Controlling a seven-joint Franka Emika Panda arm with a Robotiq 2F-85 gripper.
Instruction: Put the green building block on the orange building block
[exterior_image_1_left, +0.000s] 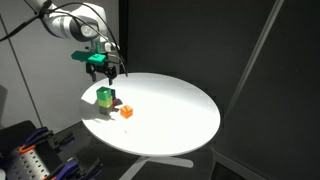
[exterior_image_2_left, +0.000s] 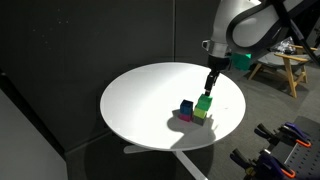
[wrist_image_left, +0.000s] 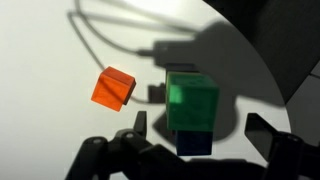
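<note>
The green building block (wrist_image_left: 192, 100) sits on top of a lime-green cube (wrist_image_left: 192, 143) on the white round table (exterior_image_1_left: 180, 110). It also shows in both exterior views (exterior_image_1_left: 104, 95) (exterior_image_2_left: 204, 101). The orange building block (wrist_image_left: 112, 88) lies alone on the table a short way from that stack, and shows in an exterior view (exterior_image_1_left: 127, 111). My gripper (wrist_image_left: 200, 125) is open and empty, hovering just above the green block with a finger on either side; it shows in both exterior views (exterior_image_1_left: 105, 73) (exterior_image_2_left: 209, 84).
A blue cube (exterior_image_2_left: 187, 107) and a magenta one (exterior_image_2_left: 183, 117) sit beside the stack near the table edge (exterior_image_2_left: 150, 100). Dark curtains stand behind. Tool racks (exterior_image_1_left: 25, 155) (exterior_image_2_left: 285, 140) and a wooden stool (exterior_image_2_left: 290, 65) stand beside the table.
</note>
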